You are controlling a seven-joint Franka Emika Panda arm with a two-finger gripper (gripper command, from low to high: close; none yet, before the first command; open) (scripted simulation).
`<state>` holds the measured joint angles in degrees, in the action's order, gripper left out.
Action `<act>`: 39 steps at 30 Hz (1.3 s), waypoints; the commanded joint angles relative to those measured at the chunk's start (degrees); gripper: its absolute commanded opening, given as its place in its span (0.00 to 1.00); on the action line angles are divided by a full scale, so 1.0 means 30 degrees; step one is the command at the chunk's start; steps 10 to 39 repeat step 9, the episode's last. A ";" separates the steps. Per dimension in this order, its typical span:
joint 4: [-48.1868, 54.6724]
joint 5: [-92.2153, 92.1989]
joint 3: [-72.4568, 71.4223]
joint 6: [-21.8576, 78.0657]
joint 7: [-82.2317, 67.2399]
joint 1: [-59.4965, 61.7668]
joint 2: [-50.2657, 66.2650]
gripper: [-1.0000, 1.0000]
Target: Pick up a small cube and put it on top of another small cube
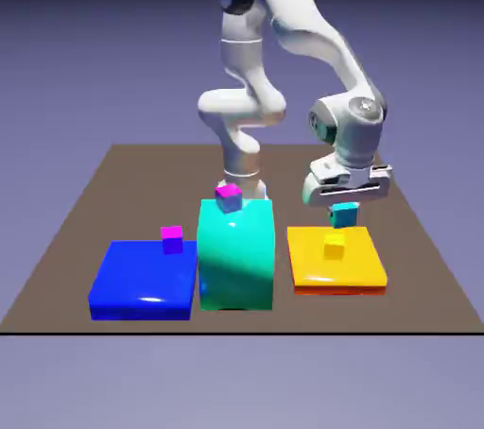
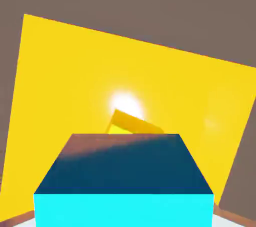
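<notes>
Two steps of the task look finished: the cyan cube (image 1: 344, 215) is off its resting place and has been carried over the yellow slab (image 1: 364, 271). It hangs in the gripper (image 1: 345, 212), which is clamped on it; the cube sits under the hand in the exterior view and fills the bottom of the hand view (image 2: 124, 186), large enough to hide both fingertips.

Taking the slab as the landmark: the yellow cube (image 1: 334, 246) stands near the slab's middle, and the cyan cube floats just above it with a gap between them, so they are apart, not touching. From the hand view, the yellow cube (image 2: 131, 123) peeks out just past the far edge of the cyan one, with a bright glare on the slab (image 2: 60, 81) right behind it. That suggests the held cube is close to lined up but perhaps not squarely over its target; I cannot be sure from this tilted view.

What remains, as I judge it: a small sideways correction if needed, a lowering until cyan meets yellow, letting go, and a clean retreat. The risk is a nudge that knocks the little yellow cube aside, or an off-centre set-down.

Beside the slab, toward the exterior view's left, stands the teal block (image 1: 236, 257) with a magenta cube (image 1: 228, 197) on top; farther that way is a blue slab (image 1: 142, 281) carrying another magenta cube (image 1: 171, 239).

No writing, brand or label shows anywhere.
</notes>
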<state>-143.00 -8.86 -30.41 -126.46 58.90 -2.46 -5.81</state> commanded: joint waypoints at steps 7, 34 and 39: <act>-0.1298 0.1603 0.0251 -0.3970 0.1219 -0.0399 0.2957 1.00; -0.0756 0.0962 0.0146 -0.2310 0.0727 -0.0230 0.1723 1.00; -0.0756 0.0962 0.0146 -0.2310 0.0727 -0.0230 0.1723 1.00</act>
